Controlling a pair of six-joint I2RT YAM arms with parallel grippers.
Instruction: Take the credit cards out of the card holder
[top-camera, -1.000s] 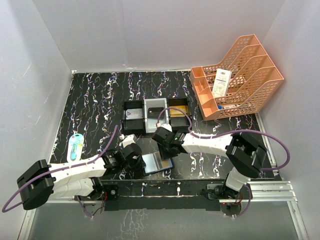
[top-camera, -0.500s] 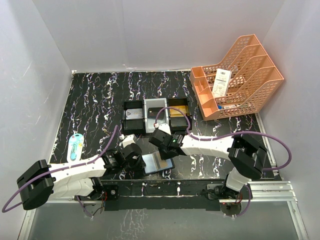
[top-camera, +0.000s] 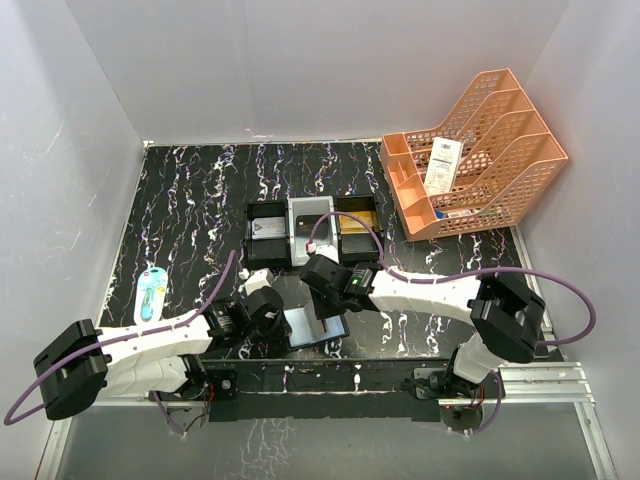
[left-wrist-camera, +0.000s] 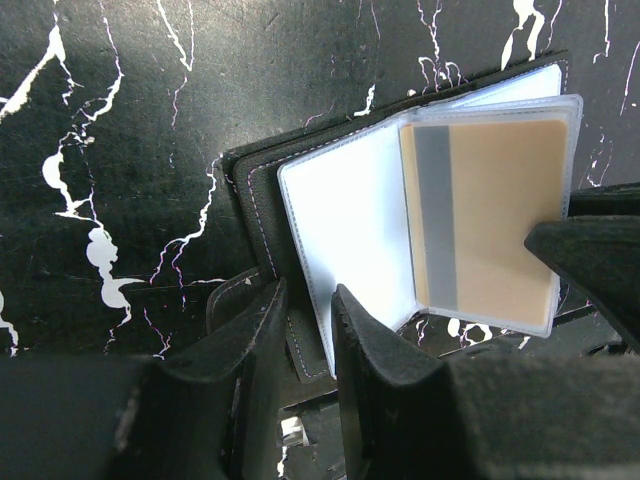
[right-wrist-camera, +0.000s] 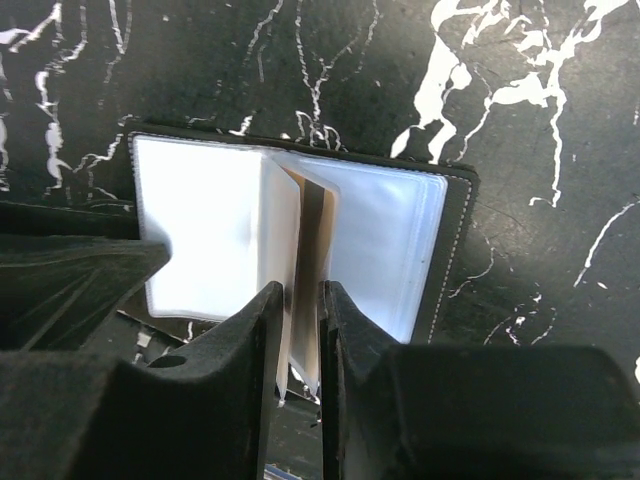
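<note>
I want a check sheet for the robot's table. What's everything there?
Surface: black marbled table with white veins.
Job's things: holder lies open at the near edge; gold card sits in a clear sleeve.
Clutter: three bins; orange rack with a paper slip; blue-white packet at left.
Grippers: left gripper shut on the holder's dark cover; right gripper shut on the upright sleeve.
Cables: purple cables loop off each arm; one arcs over the bins.
Surroundings: white walls.

Jaws pinching, left arm (top-camera: 150, 345), right arm (top-camera: 420, 290) inward
</note>
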